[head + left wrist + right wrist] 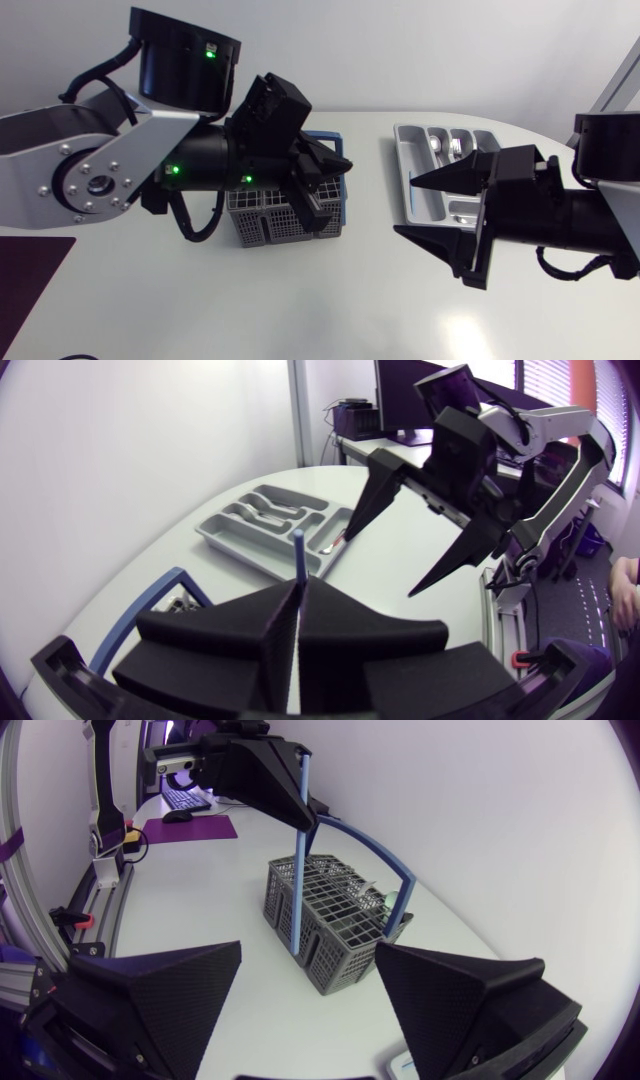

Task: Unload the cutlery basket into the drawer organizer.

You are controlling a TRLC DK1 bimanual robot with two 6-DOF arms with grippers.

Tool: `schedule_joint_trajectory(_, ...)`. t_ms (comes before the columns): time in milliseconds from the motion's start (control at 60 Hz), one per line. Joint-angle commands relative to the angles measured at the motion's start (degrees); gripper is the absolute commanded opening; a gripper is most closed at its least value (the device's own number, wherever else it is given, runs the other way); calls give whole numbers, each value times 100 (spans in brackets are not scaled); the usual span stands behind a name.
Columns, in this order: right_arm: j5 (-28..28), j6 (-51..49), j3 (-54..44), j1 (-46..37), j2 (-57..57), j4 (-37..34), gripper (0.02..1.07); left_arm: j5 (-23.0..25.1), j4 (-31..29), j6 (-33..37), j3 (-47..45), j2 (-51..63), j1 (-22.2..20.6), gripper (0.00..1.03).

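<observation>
My left gripper (325, 165) hovers over the grey cutlery basket (285, 218) and is shut on a long blue-handled utensil (300, 860). The utensil hangs upright from the left gripper (285, 800); its lower end hangs free in the air, outside the basket (335, 925). Its blue tip (298, 538) pokes out above the shut left gripper (297, 600). My right gripper (408, 207) stands open and holds nothing, in front of the grey drawer organizer (412, 172). That organizer (235, 538) holds some cutlery (446, 147).
The basket has a blue bail handle (385, 860) and more cutlery (375, 900) inside. A purple mat (30, 275) lies at the table's near left edge. Bare white table lies between basket and organizer.
</observation>
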Motion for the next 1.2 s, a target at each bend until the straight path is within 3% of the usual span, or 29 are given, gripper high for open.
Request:
schedule_joint_trajectory(0,-45,317,151,221,273,-10,96,371,-133,-211,273,202,-38,7)
schedule_joint_trajectory(117,-45,414,195,450,581,78,93,855,-326,-290,423,308,-3,7)
schedule_joint_trajectory(233,-98,528,239,546,792,148,92,1004,-458,-299,502,352,14,7)
schedule_joint_trajectory(583,-239,616,388,748,1117,166,68,1154,-528,-290,563,404,23,7)
schedule_joint_trajectory(817,-239,713,432,792,1170,280,44,1154,-528,-290,563,422,32,7)
schedule_joint_trajectory(1033,-239,713,432,854,1284,297,37,1154,-555,-299,599,422,14,7)
schedule_joint_trajectory(1183,-212,713,476,863,1328,324,22,1154,-572,-299,607,422,14,7)
